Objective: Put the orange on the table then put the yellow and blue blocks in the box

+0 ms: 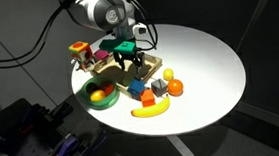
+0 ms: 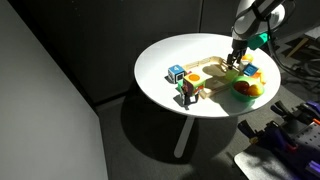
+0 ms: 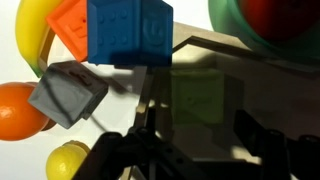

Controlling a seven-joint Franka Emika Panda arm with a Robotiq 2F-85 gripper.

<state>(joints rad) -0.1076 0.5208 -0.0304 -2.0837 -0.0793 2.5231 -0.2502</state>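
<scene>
My gripper (image 3: pixel 198 120) hangs low over the wooden box (image 1: pixel 154 64), which also shows as a box (image 2: pixel 212 72) under the arm. Its jaws stand apart, one on each side of the yellow block (image 3: pixel 198 97). That block lies in shadow on the box floor (image 3: pixel 120 110), and neither finger touches it. On top of the box's corner sits the blue block (image 3: pixel 128 30), seen there as a blue block (image 1: pixel 137 87). The orange (image 3: pixel 15 110) rests on the white table (image 1: pixel 213 57), right of the other toys as an orange (image 1: pixel 176 86). The gripper (image 1: pixel 128 57) hides the box's middle.
A grey block (image 3: pixel 65 92), an orange-coloured block (image 3: pixel 75 25) and a banana (image 1: pixel 150 109) lie by the box's front. A green bowl (image 1: pixel 103 103) with a red-orange piece stands close by. Small toys (image 2: pixel 182 85) stand at the box's far end.
</scene>
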